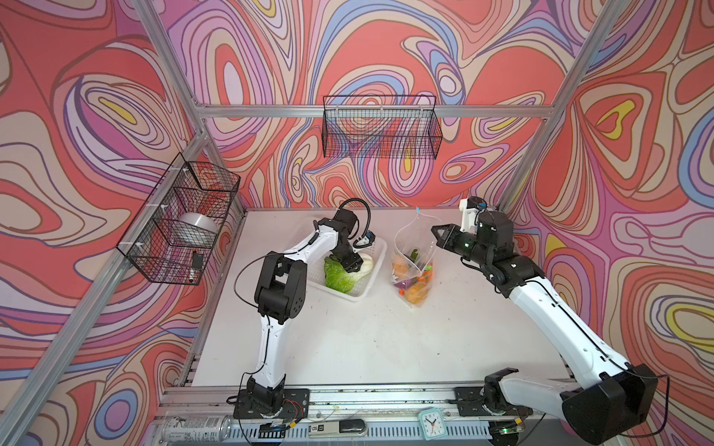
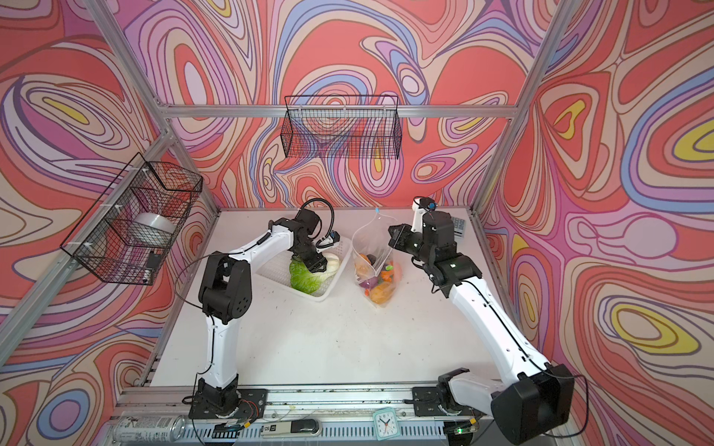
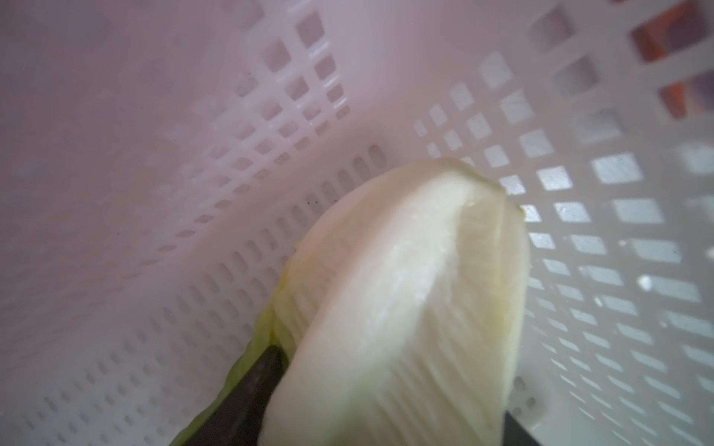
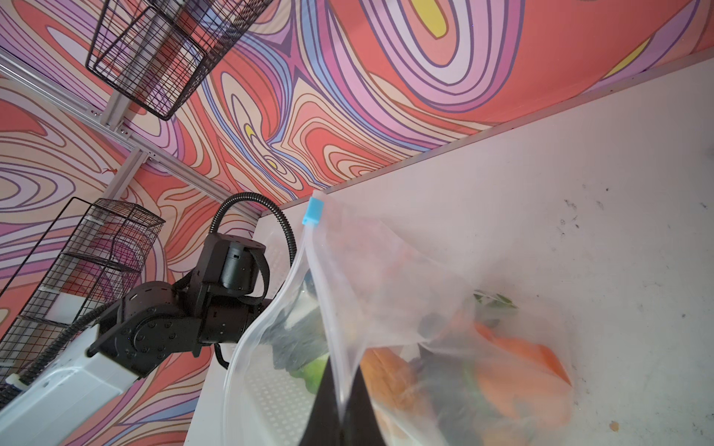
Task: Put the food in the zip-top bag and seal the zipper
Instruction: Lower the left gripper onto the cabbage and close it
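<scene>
Napa cabbage (image 1: 342,276) lies in the white basket (image 1: 359,295) near the table's (image 1: 367,340) far edge. The left gripper (image 1: 353,266) straddles its white stem, though I cannot tell if it grips. It looks bulky, light and soft-leaved, so the stem seems the best hold. The right gripper (image 1: 436,231) is clamped on the mouth of the zip-top bag (image 1: 415,235), holding it up beside the basket

Both the left arm (image 1: 268,347) and the right arm (image 1: 556,309) have glossy white link shells joined by boxy black joint housings. Small screw holes dot the housings. A thin black cable runs along each white shell. The left gripper (image 1: 352,266) and right gripper (image 1: 436,231) are black with tapered fingers. Near the left gripper, a ribbed black hose (image 1: 365,216) loops to a blue plug (image 1: 370,234).
</scene>
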Available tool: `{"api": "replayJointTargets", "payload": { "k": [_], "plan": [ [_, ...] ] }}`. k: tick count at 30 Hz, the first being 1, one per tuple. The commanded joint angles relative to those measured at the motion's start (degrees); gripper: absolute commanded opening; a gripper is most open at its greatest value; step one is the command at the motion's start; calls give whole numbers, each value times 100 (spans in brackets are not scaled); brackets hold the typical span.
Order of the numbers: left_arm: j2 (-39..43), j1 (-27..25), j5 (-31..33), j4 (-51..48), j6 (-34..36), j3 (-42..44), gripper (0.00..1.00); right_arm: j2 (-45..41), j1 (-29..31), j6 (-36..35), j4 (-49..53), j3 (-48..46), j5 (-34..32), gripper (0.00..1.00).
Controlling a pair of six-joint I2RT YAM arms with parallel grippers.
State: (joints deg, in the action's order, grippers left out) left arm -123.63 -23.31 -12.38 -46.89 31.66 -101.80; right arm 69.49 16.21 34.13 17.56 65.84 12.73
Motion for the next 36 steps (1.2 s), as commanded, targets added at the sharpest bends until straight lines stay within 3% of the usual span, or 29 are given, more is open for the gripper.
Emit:
{"api": "replayJointTargets", "payload": {
  "k": [1, 12, 18, 25, 35, 36],
  "plan": [
    [106, -10, 65, -132, -40, 240, 64, -120, 22, 23, -25, 157, -100, 0],
    [818, 146, 552, 165, -1210, 360, 59, -164, 23, 49, -34, 139, -122, 0],
    [766, 157, 1493, 137, -2494, 316, 59, -138, 23, 99, -104, 139, -87, 0],
    [472, 154, 1575, 224, -3138, 255, 62, -120, 23, 107, -104, 174, -53, 0],
    [-158, 149, 1423, -334, -2980, -175, 84, -42, 23, 116, -139, 227, -58, 0],
    [-170, 147, 1431, -350, -2957, -161, 92, -31, 23, 114, -139, 244, -53, 0]
  ]
}}
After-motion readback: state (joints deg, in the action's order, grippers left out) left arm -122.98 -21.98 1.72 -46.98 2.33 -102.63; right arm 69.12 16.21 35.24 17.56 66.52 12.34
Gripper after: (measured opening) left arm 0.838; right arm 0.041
